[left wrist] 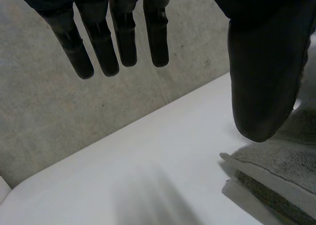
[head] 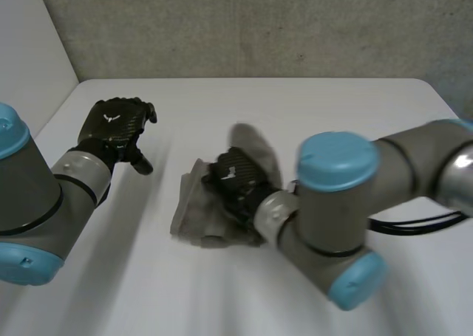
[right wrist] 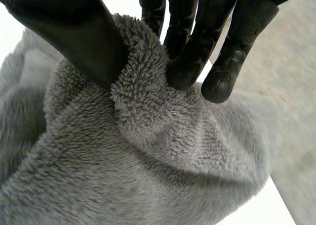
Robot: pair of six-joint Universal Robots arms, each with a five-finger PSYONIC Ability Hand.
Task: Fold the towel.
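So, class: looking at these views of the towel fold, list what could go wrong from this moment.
1. The right hand pinches only a small ridge of towel between thumb and fingers; it may slip out when lifted.
2. The towel lies bunched, so the fold may come out uneven.
3. The left hand is open and off the towel, so nothing pins it; it may drag across the table.

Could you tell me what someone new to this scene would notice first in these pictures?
The right hand stands out, pinching a raised fold of the grey towel between thumb and fingers, near the middle of the white table. The left hand is open, apart from the towel, holding nothing.
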